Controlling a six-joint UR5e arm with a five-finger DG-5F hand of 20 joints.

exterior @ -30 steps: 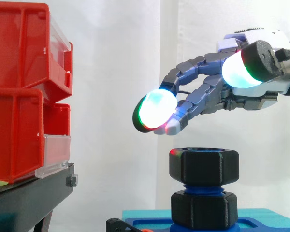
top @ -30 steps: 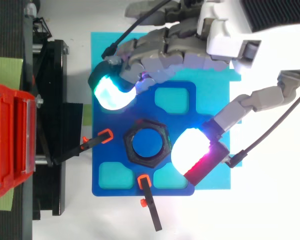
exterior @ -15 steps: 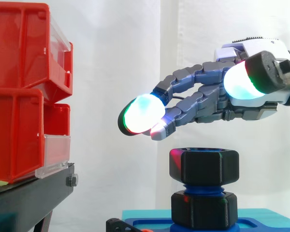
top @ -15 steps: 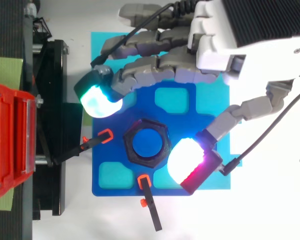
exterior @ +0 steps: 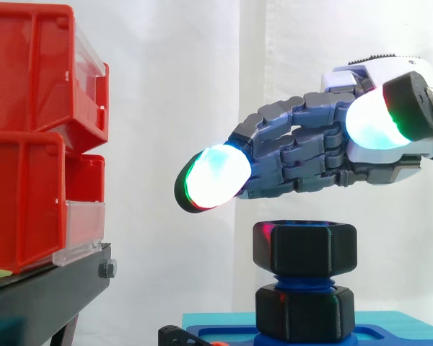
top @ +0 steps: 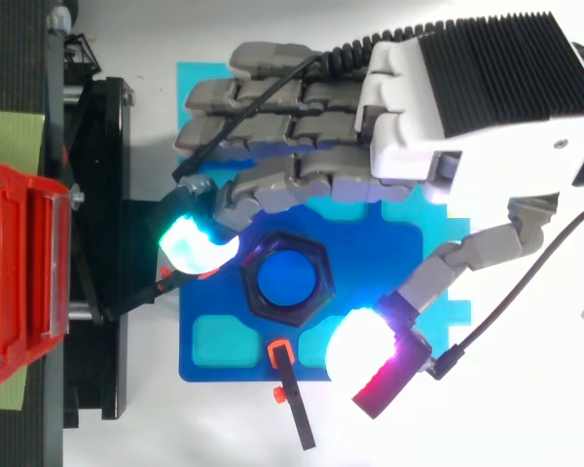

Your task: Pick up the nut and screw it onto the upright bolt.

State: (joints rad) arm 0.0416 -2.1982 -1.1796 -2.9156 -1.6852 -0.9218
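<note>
2 nuts below hand (bolt mostly hidden)

Hand with loosely spread fingers over the black nut on the blue bolt, glowing pads either side

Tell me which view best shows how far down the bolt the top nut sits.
The side view: the top nut sits high on the blue bolt, thread showing between it and a lower nut. The top view gives its hexagon outline around the bolt's end.
</note>
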